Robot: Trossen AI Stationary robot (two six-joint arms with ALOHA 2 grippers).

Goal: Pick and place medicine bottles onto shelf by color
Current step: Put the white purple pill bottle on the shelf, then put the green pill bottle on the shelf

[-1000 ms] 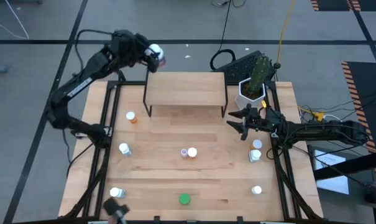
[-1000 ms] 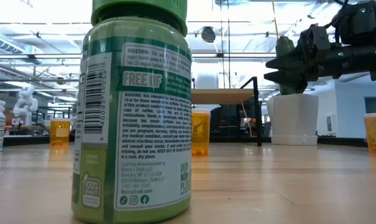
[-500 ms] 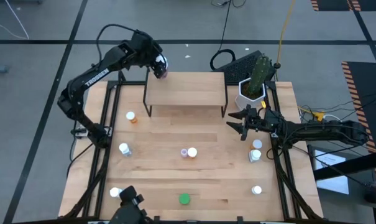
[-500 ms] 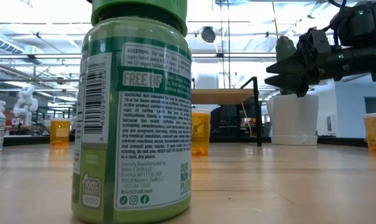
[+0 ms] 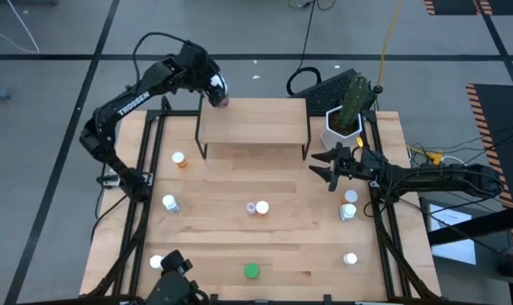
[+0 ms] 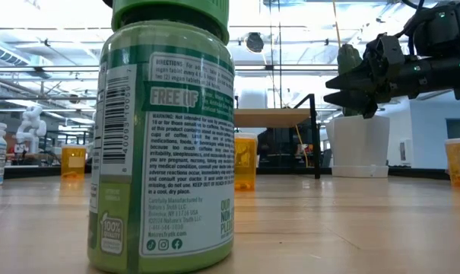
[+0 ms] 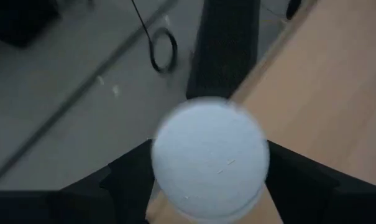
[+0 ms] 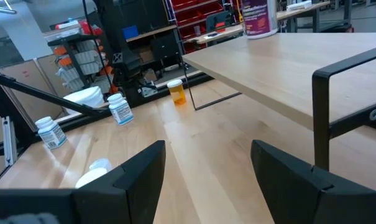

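My left gripper [image 5: 216, 88] is letting go of a purplish, white-capped medicine bottle [image 8: 259, 17] at the far left corner of the shelf [image 5: 254, 123]. The left wrist view looks down on the bottle's white cap [image 7: 209, 155]. My right gripper [image 5: 328, 172] is open and empty, hovering right of the shelf; it also shows in the low view [image 6: 344, 84]. Other bottles stand on their bases on the table: an orange one [image 5: 180, 159], a white one [image 5: 170, 202], a pair [image 5: 256, 207] and a green one [image 5: 252, 271]. My left gripper is letting go of the bottle between its two fingers [image 7: 128, 177], which stand on opposite sides of it under the white cap [image 7: 175, 193]. The fingers come from above, pointing down. The bottle is upright, its base [image 8: 260, 32] at the shelf's top by the far left corner.
A white pot with a cactus [image 5: 342, 124] stands right of the shelf, just beyond my right gripper. More bottles stand at the right [image 5: 348, 205], near right [image 5: 350, 259] and near left [image 5: 158, 262]. A dark thing [image 5: 175, 286] shows at the near edge.
My left gripper has carried the purplish bottle down to the shelf's far left corner, then begun to open. The dark thing at the near edge has shifted.
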